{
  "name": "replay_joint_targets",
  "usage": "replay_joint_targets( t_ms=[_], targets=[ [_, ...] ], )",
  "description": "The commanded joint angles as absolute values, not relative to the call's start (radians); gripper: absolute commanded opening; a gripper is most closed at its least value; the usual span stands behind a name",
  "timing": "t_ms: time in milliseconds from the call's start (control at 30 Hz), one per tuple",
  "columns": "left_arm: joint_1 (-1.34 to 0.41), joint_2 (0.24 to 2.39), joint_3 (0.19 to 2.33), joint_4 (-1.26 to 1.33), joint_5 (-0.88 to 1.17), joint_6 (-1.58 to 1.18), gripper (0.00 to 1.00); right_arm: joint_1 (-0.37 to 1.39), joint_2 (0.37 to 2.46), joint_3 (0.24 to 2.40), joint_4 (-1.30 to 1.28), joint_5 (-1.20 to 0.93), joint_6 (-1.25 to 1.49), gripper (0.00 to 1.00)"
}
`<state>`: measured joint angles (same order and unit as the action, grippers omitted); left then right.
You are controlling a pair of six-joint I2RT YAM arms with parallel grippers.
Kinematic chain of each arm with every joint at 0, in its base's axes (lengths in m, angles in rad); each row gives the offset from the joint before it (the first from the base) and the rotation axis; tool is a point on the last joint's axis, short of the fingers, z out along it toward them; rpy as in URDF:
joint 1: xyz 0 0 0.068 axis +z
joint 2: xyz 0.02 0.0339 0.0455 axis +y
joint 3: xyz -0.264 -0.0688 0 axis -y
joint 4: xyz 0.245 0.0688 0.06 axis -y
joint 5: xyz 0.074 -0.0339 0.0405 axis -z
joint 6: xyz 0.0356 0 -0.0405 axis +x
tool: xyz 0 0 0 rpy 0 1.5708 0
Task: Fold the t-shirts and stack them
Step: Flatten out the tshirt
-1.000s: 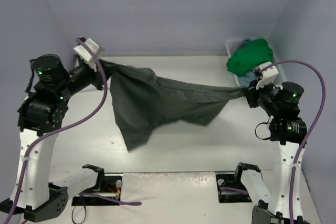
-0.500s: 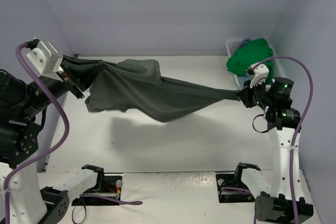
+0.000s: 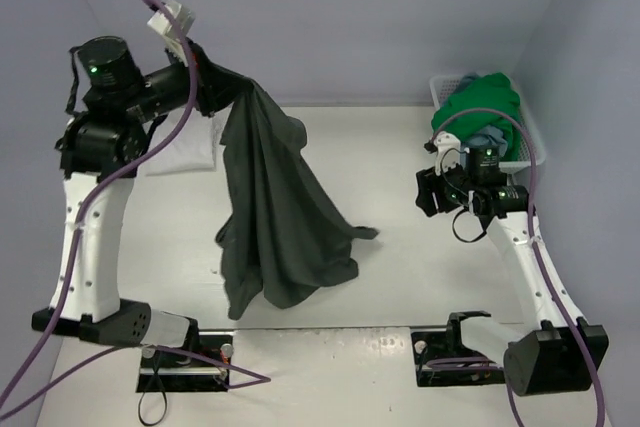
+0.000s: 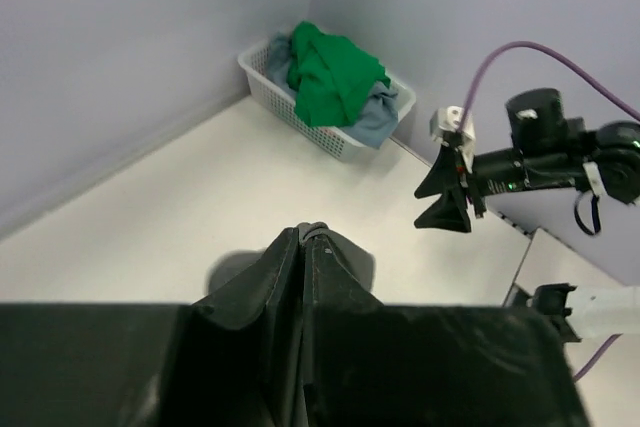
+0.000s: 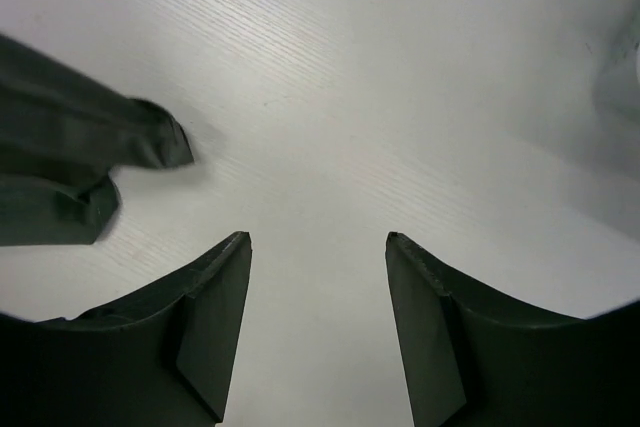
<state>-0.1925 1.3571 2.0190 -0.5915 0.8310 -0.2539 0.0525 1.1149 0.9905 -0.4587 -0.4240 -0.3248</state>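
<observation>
**Left gripper** (image 3: 212, 87): is riding high above the far left of the table (image 3: 400, 277). Its jaws are pressing fully together on an upper edge of the dark olive-grey t-shirt (image 3: 270, 207). In the left wrist view the two fingers (image 4: 240, 347) are meeting on a pinched ridge of dark cloth.

**Dark olive-grey t-shirt**: is hanging from the left gripper in one long drape. It is widening downward, and its lower part is resting crumpled on the table left of centre. One corner is trailing to the right, toward the right arm. That corner (image 5: 90, 162) is hanging just above the tabletop in the right wrist view, apart from the fingers there.

**Right gripper** (image 3: 424, 193): is hovering low over the right side of the table, pointing toward the hanging shirt. Its jaws are standing wide apart and holding nothing. Only bare tabletop is showing between the fingers (image 5: 215, 297).

**White t-shirt** (image 3: 185, 152): is lying as a flat pale bundle on the far left of the table, behind the left arm and partly hidden by it.

**Green t-shirt** (image 3: 475, 107): is sitting heaped in the white slatted basket (image 3: 533, 142) at the far right corner, spilling over its rim.

**Light blue t-shirt** (image 3: 490, 140): is lying in the same basket, tucked under the green one, with only a small part showing.
</observation>
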Motion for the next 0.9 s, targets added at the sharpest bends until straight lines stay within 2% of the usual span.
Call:
replay_joint_targets(
  t_ms=[0,100,300,400,533,700,800,867],
  targets=[
    [-0.179,1.362,2.04,-0.425,0.894,-0.403,0.0,0.129,1.049,1.023,-0.426,-0.39,-0.287,0.53],
    [-0.181,1.364,1.993,-0.382,0.894,-0.465,0.0,0.236,1.034,1.029,-0.428,-0.374,-0.27,0.52],
    [-0.181,1.347,1.913,-0.307,0.825,-0.61,0.0,0.319,1.026,1.034,-0.434,-0.471,-0.302,0.5],
    [-0.181,1.339,1.843,-0.151,0.842,-0.786,0.0,0.392,1.066,1.042,-0.431,-0.45,-0.32,0.51],
    [-0.181,1.362,1.801,-0.083,0.847,-0.923,0.0,0.495,1.144,1.103,-0.419,-0.407,-0.34,0.51],
    [-0.196,1.384,1.839,-0.025,0.879,-0.945,0.0,0.627,1.265,1.258,-0.411,-0.304,-0.373,0.48],
    [-0.238,1.387,1.903,-0.081,0.933,-0.858,0.0,0.647,1.346,1.357,-0.407,-0.256,-0.393,0.49],
    [-0.261,1.376,1.928,-0.107,0.949,-0.796,0.0,0.65,1.374,1.371,-0.376,-0.247,-0.402,0.53]
  ],
)
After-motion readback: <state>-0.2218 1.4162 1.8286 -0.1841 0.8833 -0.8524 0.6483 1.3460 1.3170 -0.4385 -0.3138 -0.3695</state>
